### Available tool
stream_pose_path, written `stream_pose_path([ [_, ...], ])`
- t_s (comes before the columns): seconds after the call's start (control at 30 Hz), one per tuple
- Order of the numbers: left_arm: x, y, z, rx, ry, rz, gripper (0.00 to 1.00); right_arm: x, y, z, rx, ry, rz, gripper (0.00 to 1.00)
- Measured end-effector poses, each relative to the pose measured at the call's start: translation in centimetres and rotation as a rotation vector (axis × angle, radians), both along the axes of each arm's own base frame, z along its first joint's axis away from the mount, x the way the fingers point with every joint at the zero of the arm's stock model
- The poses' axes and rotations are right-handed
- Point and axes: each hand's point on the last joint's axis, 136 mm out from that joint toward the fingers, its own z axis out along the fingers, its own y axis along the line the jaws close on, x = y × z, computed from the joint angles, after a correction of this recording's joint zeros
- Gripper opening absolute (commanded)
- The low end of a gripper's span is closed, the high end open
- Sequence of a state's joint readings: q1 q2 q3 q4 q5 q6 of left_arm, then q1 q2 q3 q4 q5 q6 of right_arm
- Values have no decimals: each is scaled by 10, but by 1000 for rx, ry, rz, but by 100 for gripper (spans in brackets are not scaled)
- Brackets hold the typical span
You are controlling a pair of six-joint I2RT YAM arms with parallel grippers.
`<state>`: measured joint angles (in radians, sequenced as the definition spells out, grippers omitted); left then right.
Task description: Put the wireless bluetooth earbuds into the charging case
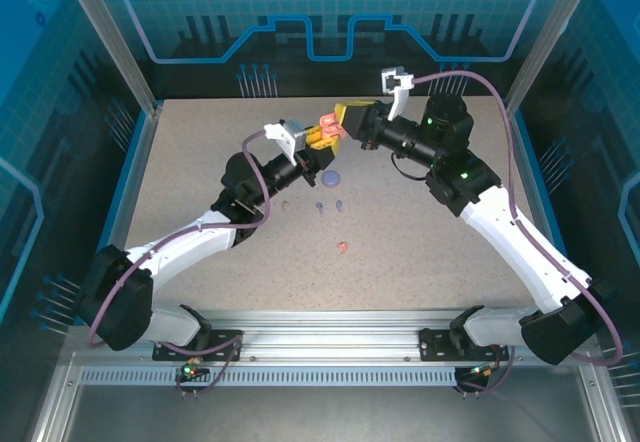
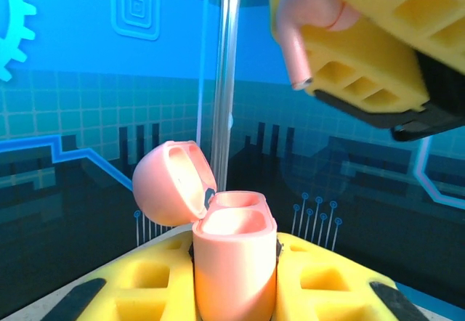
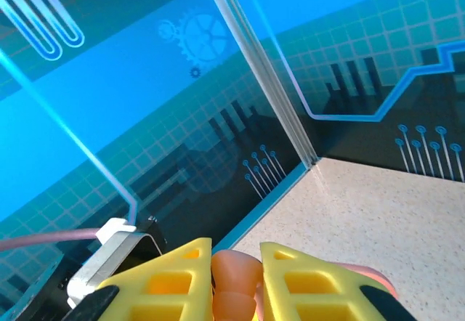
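Observation:
A pale pink charging case stands upright between the yellow fingers of my left gripper, which is shut on it. Its lid is hinged open to the left, and both sockets look bare. Above and to the right of it, my right gripper is shut on a pale pink earbud. The earbud's stem points down toward the case without touching it. In the top view the left gripper and the right gripper meet above the table's far middle.
On the table lie a purple round item, a pale bud, two purple buds and a coral bud. Printed blue and black walls with metal posts enclose the table.

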<state>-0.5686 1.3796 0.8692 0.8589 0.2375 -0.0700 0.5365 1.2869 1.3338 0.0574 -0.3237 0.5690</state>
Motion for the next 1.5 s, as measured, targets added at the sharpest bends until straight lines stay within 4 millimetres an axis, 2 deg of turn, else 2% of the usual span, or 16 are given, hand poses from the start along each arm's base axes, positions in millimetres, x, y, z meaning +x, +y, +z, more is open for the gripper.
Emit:
stream_pose_path([
  [0.4, -8, -3, 2, 6, 1, -36, 0, -10, 13, -3, 19, -84, 70, 19],
  [0.67, -12, -1, 9, -6, -10, -39, 0, -9, 15, -24, 4, -57, 73, 19],
  [1.5, -15, -2, 13, -6, -10, -44, 0, -12, 22, -17, 25, -92, 90, 18],
])
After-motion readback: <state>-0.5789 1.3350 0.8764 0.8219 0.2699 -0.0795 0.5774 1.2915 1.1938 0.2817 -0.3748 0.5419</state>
